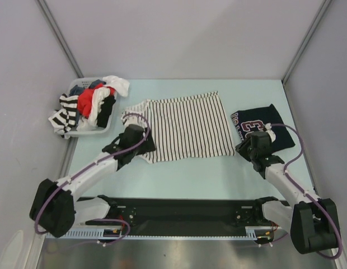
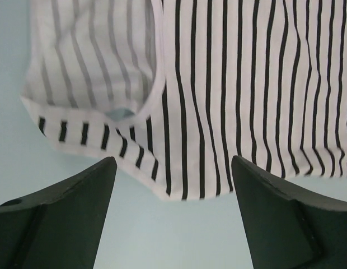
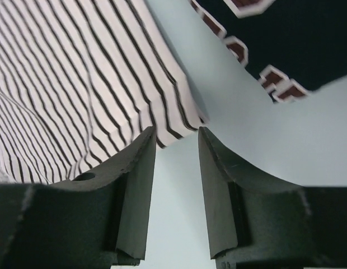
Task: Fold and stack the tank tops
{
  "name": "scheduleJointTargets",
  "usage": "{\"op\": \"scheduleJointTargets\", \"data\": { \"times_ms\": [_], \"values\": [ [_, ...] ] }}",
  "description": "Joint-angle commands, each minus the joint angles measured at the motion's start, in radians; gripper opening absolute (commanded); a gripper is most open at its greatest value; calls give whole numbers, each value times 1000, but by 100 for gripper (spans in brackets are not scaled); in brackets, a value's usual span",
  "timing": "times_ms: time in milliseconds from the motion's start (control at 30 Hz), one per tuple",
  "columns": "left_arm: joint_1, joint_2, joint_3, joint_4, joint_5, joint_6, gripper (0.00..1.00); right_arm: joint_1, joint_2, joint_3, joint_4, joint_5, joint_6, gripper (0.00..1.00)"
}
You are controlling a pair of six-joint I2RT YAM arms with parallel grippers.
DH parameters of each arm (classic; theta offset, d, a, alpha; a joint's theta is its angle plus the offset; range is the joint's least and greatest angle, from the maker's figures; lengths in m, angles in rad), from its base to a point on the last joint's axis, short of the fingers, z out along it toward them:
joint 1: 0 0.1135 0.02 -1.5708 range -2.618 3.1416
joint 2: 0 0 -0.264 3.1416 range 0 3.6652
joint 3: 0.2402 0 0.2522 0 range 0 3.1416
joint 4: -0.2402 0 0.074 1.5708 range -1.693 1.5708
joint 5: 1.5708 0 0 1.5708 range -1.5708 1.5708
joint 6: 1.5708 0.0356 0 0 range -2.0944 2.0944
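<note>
The white tank top with thin dark stripes (image 1: 184, 126) lies spread flat in the middle of the table. The dark navy tank top with maroon trim (image 1: 257, 126) sits folded to its right. My left gripper (image 1: 143, 147) hovers at the striped top's near left corner. In the left wrist view that gripper (image 2: 173, 182) is open wide, and the striped hem (image 2: 184, 168) shows between its fingertips. My right gripper (image 3: 176, 137) stands open by a narrow gap with nothing in it, at the striped top's near right corner (image 3: 162, 112). The navy top (image 3: 296, 33) is beyond.
A white basket (image 1: 101, 130) heaped with mixed clothes stands at the back left of the table. Grey walls close in the table on the left, back and right. A black rail (image 1: 184, 216) runs along the near edge between the arm bases.
</note>
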Motion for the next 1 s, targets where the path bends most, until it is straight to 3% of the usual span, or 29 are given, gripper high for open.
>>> {"op": "scheduleJointTargets", "data": {
  "times_ms": [0,300,733,967],
  "values": [
    [-66,-152,-87,60,-24,-100,89,-1,-17,-56,9,22,120,42],
    [-83,-402,-263,46,-14,-184,88,-4,57,-137,162,-61,229,38],
    [-83,-434,-305,17,0,-197,88,-58,290,-134,343,-156,259,30],
    [-84,-418,-315,25,14,-204,87,-56,258,-156,336,-82,222,0]
  ]
}}
